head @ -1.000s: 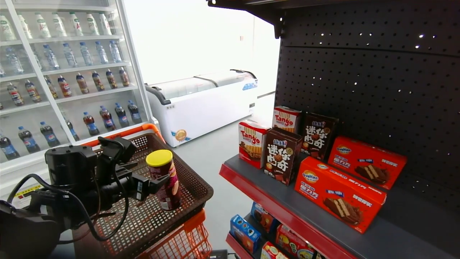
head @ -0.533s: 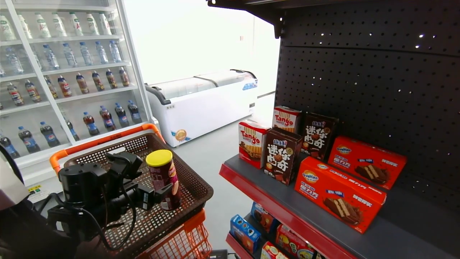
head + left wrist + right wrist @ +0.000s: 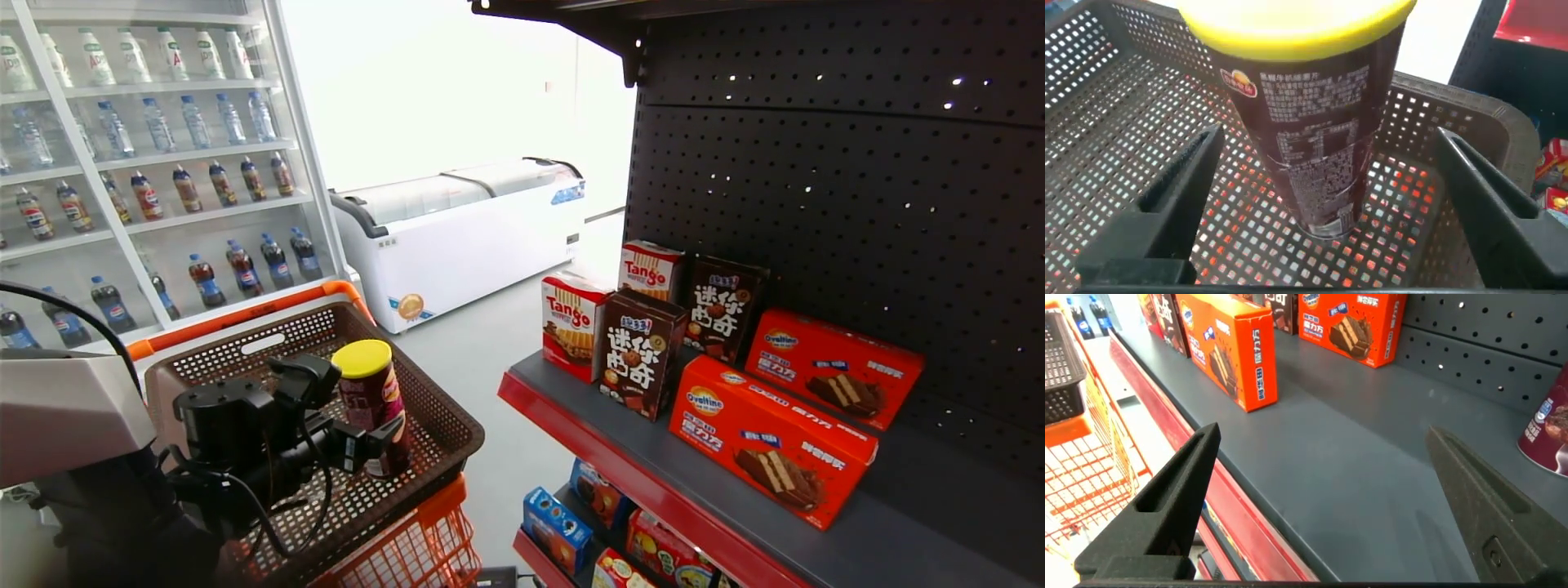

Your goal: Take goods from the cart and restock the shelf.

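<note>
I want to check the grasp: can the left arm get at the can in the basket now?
Probably yes. The left gripper is open with a finger on each side of the upright can; nothing in the basket blocks it.

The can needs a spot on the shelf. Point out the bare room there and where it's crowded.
Free: the grey shelf deck between the front orange box and a dark red container. Also a narrow strip before the boxes, along the red lip. Crowded: the far end, where wafer boxes and brown boxes stand packed together.
</note>
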Controlling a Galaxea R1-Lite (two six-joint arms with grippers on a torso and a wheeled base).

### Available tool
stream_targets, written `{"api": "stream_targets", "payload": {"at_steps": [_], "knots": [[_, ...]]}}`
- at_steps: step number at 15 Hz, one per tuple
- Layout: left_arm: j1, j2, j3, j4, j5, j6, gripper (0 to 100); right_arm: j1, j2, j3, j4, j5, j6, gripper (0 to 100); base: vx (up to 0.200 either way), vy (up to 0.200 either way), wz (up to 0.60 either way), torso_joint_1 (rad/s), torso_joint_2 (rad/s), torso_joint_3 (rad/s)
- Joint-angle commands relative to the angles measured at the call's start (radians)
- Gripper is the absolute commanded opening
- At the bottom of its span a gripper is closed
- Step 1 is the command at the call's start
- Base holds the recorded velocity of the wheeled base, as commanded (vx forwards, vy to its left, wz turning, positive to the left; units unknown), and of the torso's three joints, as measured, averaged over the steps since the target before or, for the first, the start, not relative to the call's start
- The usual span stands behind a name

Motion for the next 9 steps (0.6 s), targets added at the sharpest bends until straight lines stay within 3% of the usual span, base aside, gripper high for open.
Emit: {"api": "stream_targets", "payload": {"at_steps": [1, 5, 9], "knots": [[0.006, 0.040, -0.007, -0.001, 0.000, 0.000, 100, 0.000, 0.000, 0.000, 0.000, 0.001, 0.000, 100, 0.000, 0.000, 0.00, 0.000, 0.00, 0.000], [0.004, 0.100, -0.075, -0.044, 0.000, -0.003, 100, 0.000, 0.000, 0.000, -0.001, 0.001, 0.000, 100, 0.000, 0.000, 0.00, 0.000, 0.00, 0.000], [0.004, 0.127, -0.078, -0.047, 0.002, -0.003, 100, 0.000, 0.000, 0.000, -0.001, 0.001, 0.000, 100, 0.000, 0.000, 0.00, 0.000, 0.00, 0.000]]}}
